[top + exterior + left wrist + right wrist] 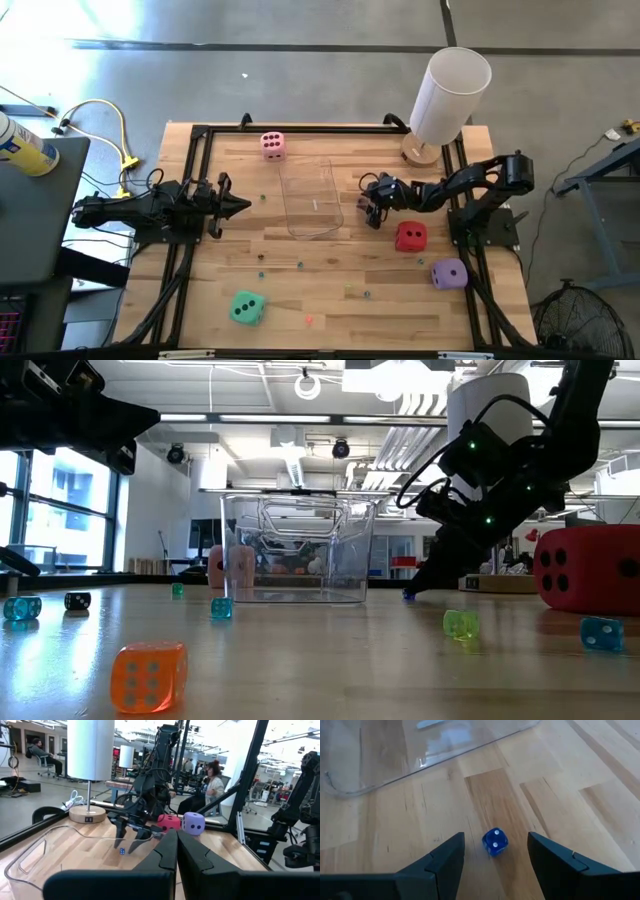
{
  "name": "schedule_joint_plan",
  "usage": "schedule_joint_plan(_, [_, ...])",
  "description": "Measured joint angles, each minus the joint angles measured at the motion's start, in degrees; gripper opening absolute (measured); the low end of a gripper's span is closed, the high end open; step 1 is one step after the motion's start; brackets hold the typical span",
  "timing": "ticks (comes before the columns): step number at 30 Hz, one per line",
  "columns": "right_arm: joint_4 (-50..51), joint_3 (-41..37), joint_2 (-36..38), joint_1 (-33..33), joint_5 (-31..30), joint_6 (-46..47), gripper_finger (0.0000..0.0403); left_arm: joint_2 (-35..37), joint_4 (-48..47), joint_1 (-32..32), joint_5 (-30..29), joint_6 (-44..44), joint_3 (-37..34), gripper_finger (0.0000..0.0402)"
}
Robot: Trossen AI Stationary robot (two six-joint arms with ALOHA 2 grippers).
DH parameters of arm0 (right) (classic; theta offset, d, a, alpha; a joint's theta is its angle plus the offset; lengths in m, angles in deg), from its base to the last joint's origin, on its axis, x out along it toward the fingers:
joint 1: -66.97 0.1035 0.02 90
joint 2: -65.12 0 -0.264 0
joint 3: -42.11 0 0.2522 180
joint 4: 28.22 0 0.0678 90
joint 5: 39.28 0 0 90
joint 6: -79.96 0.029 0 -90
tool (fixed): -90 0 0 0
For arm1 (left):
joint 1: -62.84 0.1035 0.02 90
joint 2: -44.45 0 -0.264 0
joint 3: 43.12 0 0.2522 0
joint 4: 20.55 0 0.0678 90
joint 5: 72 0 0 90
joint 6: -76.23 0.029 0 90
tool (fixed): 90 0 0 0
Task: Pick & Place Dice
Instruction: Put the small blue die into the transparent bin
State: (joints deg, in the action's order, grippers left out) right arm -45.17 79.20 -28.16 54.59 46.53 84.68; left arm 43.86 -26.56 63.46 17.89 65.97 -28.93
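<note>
High: pink die (272, 145), red die (410, 237), purple die (449, 274), green die (246, 308) all lie on desk (220, 270), outside bin (311, 198); nothing placed.
Low: bin looks empty.
Left wrist: left claw (176, 840) closed, idle.
Right wrist: right claw (496, 851) wide, straddling small blue die (495, 841).

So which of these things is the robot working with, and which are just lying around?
Job: right claw, open around the small blue die; clear bin.
Lying about: pink die, red die, purple die, green die; lamp; left claw, idle at table's left.
</note>
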Motion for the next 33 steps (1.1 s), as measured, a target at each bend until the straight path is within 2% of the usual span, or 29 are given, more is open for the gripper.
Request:
schedule_joint_plan(11, [-6.44, 0.02, -6.31, 0.0, -0.47, -0.36, 0.0208, -0.01, 0.0, 0.0, 0.03, 0.0, 0.0, 0.0])
schedule_joint_plan(19, [-5.05, 0.08, -6.01, 0.0, -0.62, 0.05, 0.0208, -0.01, 0.0, 0.0, 0.06, 0.0, 0.0, 0.0])
schedule_joint_plan(24, [-1.48, 0.27, -5.96, 0.0, -1.34, 3.52, 0.0207, -0.01, 0.0, 0.0, 0.04, -0.02, 0.0, 0.0])
schedule_joint_plan(33, [-0.67, 0.24, -5.98, -0.03, -2.25, 4.22, 0.015, -0.01, 0.0, 0.0, 0.06, -0.02, 0.0, 0.0])
